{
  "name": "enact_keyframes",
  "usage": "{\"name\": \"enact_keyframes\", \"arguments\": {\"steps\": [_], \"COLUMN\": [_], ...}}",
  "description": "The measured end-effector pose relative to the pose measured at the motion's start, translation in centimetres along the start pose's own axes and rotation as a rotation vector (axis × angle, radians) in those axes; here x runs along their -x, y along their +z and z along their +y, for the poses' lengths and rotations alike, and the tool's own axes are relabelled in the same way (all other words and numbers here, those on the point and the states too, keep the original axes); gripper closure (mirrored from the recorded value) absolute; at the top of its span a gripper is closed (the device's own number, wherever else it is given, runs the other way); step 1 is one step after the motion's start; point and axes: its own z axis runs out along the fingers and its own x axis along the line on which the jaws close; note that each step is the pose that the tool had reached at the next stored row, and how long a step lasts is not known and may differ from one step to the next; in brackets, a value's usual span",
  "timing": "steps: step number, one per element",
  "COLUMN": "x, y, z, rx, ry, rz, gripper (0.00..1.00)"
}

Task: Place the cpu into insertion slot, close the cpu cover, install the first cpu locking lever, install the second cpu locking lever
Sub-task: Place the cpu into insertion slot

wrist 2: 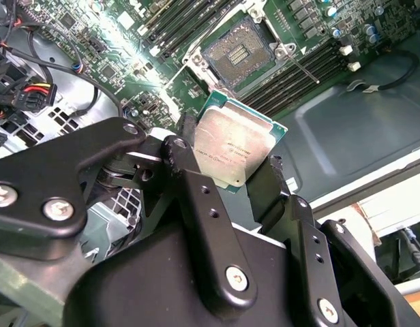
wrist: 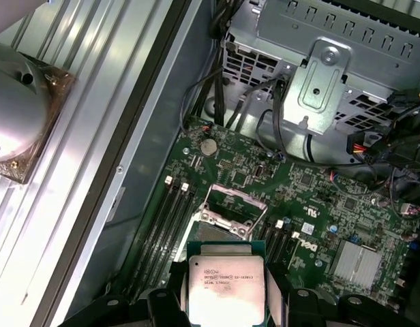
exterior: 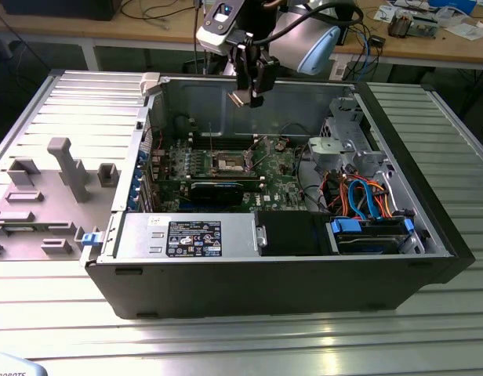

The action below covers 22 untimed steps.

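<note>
My gripper (exterior: 246, 94) hangs above the open computer case (exterior: 430, 235), near its back wall, shut on the cpu (exterior: 240, 97). In both wrist views the cpu (wrist 2: 234, 146) (wrist: 225, 286) is a flat silver-grey square on a green edge, pinched at two opposite sides by the black fingers (wrist 2: 188, 157). The insertion slot (exterior: 230, 162) (wrist 2: 241, 53) (wrist: 220, 235) lies below on the green motherboard, its dark contact field bare. The cpu cover (wrist: 230, 201), a thin silvery frame, stands up at the slot's edge. A thin locking lever (wrist 2: 304, 68) sticks out beside the slot.
A long black card (exterior: 218, 190) lies in front of the slot. The metal drive cage (exterior: 343, 145) and blue and orange cables (exterior: 367, 196) fill the exterior view's right side of the case. A grey fixture plate (exterior: 53, 184) sits outside on the exterior view's left.
</note>
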Motion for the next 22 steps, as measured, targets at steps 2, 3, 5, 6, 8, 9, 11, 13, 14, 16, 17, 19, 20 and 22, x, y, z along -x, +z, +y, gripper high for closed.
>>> {"name": "enact_keyframes", "arguments": {"steps": [2, 3, 5, 6, 8, 9, 11, 13, 14, 16, 17, 19, 20, 22], "x": [0.00, 0.00, 0.00, 0.00, -0.02, -0.03, -0.04, -0.08, -0.10, -0.11, -0.11, -0.11, -0.11, -0.11], "y": [0.00, 0.00, 0.00, 0.00, 0.04, 0.08, 0.23, 0.39, 0.43, 0.44, 0.45, 0.46, 0.46, 0.46], "z": [0.00, 0.00, 0.00, 0.00, -0.03, -0.06, -0.13, -0.24, -0.29, -0.31, -0.31, -0.32, -0.32, -0.32], "rx": [0.0002, 0.0003, 0.0005, 0.0006, 0.0010, 0.0010, 0.0010, 0.0012, 0.0012, 0.0011, 0.0013, 0.0014, 0.0014, 0.0014], "ry": [0.017, 0.024, 0.045, 0.061, 0.092, 0.098, 0.109, 0.127, 0.133, 0.139, 0.141, 0.142, 0.142, 0.142], "rz": [-0.0014, -0.0020, -0.0036, -0.0049, -0.0073, -0.0079, -0.0089, -0.0103, -0.0109, -0.0115, -0.0115, -0.0116, -0.0115, -0.0114], "gripper": [0.46, 0.46, 0.46, 0.46, 0.46, 0.46, 0.46, 0.46, 0.46, 0.46, 0.46, 0.46, 0.46, 0.46]}}
